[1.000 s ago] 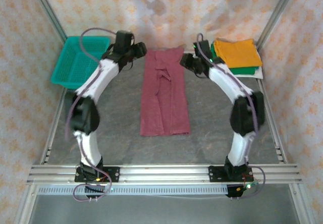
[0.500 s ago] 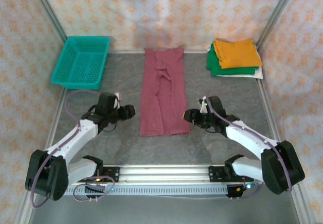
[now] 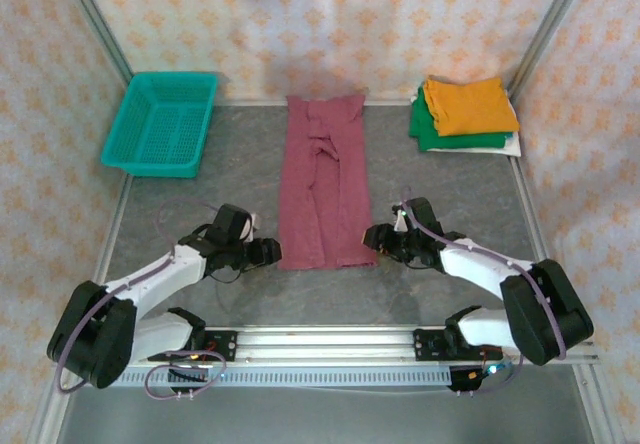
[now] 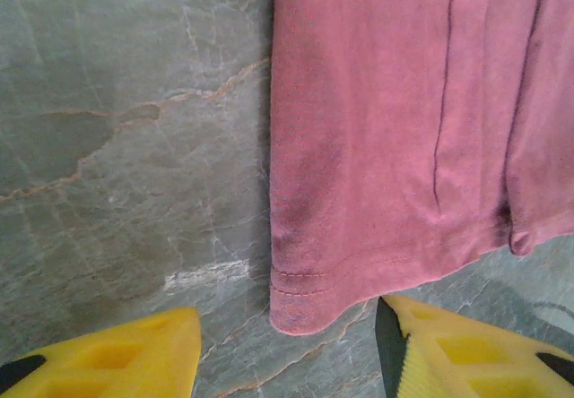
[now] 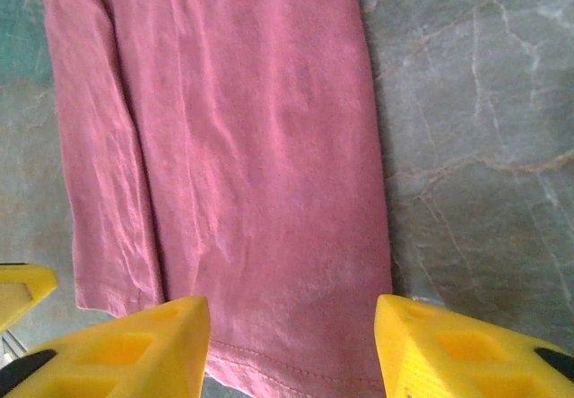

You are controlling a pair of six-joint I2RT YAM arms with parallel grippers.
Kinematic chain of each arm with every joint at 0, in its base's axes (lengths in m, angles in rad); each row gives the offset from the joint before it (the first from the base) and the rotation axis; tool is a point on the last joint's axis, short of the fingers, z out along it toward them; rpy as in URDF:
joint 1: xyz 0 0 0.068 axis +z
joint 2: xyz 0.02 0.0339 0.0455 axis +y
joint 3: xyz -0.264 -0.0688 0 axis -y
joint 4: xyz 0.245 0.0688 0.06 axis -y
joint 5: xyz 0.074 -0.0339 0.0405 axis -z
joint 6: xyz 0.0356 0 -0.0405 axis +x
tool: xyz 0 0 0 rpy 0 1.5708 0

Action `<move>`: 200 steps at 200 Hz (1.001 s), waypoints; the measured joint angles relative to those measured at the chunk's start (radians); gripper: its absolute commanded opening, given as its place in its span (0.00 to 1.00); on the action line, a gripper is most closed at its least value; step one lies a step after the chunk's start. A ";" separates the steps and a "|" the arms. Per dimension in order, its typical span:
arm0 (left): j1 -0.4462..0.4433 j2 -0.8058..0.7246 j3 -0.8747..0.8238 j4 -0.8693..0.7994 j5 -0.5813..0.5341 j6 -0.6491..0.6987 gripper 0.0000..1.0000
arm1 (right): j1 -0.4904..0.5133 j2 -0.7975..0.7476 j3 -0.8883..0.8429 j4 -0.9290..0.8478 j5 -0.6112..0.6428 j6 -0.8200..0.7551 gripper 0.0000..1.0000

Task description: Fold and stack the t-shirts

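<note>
The maroon t-shirt (image 3: 326, 179) lies as a long narrow strip down the middle of the table, its sides folded in, no lettering showing. My left gripper (image 3: 268, 253) is low beside the shirt's near left corner (image 4: 305, 304), open, with the corner between its yellow fingers (image 4: 108, 353). My right gripper (image 3: 374, 236) sits at the near right corner, open, with the hem (image 5: 296, 362) between its yellow fingers (image 5: 448, 349). A folded orange tee (image 3: 468, 104) tops a green one (image 3: 440, 139) and a white one (image 3: 512, 144) at the back right.
A teal mesh basket (image 3: 163, 121) stands at the back left. Grey marbled tabletop (image 3: 200, 194) lies bare on both sides of the shirt. Metal frame rails (image 3: 330, 342) run along the near edge, and patterned walls close in the sides and back.
Both arms swung from the shirt's far end down to its near end. In the last half second the left gripper slid inward toward the near left corner of the maroon shirt, while the right one barely moved.
</note>
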State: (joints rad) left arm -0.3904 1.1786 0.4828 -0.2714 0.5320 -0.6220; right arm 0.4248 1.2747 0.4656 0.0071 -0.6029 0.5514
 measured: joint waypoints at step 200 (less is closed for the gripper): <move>-0.094 0.162 0.037 0.093 -0.018 -0.035 0.21 | 0.000 0.018 -0.039 0.047 -0.018 0.005 0.50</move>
State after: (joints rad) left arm -0.4847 1.3407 0.5194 -0.1780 0.5140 -0.6567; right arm 0.4252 1.2930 0.4263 0.0544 -0.6205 0.5560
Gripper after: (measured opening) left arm 0.247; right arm 0.504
